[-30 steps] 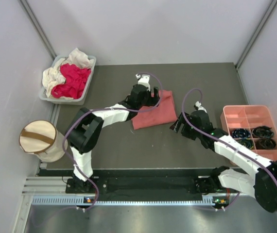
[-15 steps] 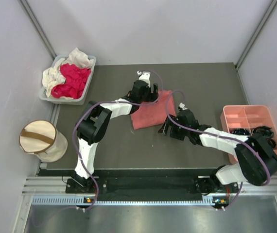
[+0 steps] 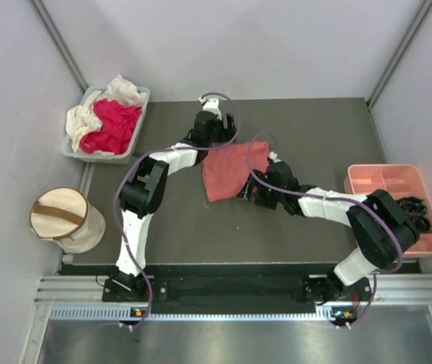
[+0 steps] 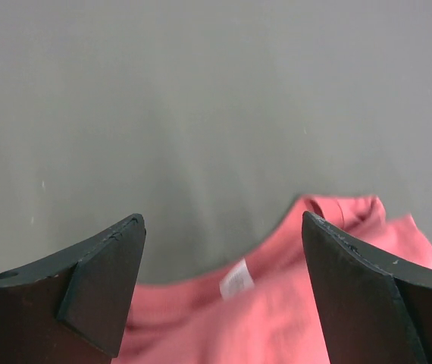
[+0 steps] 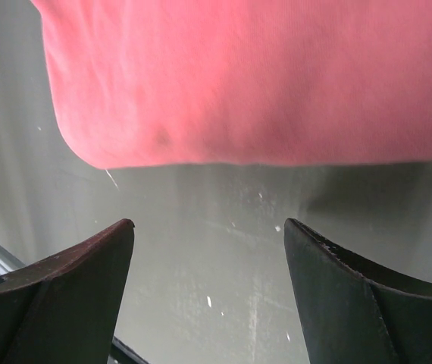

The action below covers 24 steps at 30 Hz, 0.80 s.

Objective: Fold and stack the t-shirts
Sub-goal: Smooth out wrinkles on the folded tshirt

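A salmon-pink t-shirt (image 3: 227, 173) lies folded in the middle of the dark table. In the left wrist view its neck edge (image 4: 292, 318) with a small white label (image 4: 235, 282) shows low down. My left gripper (image 3: 214, 125) is open at the shirt's far edge, nothing between its fingers (image 4: 102, 288). My right gripper (image 3: 250, 193) is open at the shirt's near right edge; the cloth (image 5: 261, 83) lies just ahead of its empty fingertips (image 5: 337, 273). A magenta-red t-shirt (image 3: 114, 125) and a cream-white one (image 3: 83, 121) lie crumpled in a grey bin (image 3: 142, 98).
The grey bin stands at the table's far left corner. A salmon-pink compartment tray (image 3: 386, 182) with dark items sits at the right edge. A cream drum-shaped fabric bin (image 3: 61, 218) with a brown strap stands off the table's left side.
My left gripper drew back toward the far left off the shirt. My right gripper swept left across the table to the shirt's near right edge. The shirt looks about as wide as before.
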Tool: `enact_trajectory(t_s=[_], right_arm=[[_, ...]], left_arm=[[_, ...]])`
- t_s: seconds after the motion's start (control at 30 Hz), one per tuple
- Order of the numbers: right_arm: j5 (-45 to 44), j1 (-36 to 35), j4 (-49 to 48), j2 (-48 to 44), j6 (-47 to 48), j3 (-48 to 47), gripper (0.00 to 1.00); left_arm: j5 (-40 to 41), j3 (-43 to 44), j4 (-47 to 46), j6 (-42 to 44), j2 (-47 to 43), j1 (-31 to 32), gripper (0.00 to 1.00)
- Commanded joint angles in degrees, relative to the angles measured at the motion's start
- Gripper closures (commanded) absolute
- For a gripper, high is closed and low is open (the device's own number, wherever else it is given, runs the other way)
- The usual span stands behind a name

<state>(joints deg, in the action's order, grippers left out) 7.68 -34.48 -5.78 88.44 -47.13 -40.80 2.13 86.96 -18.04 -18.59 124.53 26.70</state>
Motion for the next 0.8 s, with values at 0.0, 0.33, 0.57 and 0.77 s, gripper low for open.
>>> enact_trajectory(t_s=[0.0,0.33,0.57,0.77], right_arm=[[-0.2,-0.9,-2.5,1.7,0.6,-3.7,0.2],[-2.5,-0.9,-0.4,3.1,0.8,-6.7,0.2],[-4.6,-0.4,0.0,4.9,2.0,-8.3,0.2],[-3.6,2.0,-2.2,10.0,1.1,-9.3,0.2]], left_arm=[[-3.5,5.3,-1.7,-1.5,5.4,-0.5,0.12],[0.2,2.8,0.6,-1.4,7.1,-1.2,0.13],[5.8,-7.7,3.5,-5.0,1.3,-1.6,0.13],[10.1,-14.2,10.6,-7.0,-4.5,-1.6,0.13]])
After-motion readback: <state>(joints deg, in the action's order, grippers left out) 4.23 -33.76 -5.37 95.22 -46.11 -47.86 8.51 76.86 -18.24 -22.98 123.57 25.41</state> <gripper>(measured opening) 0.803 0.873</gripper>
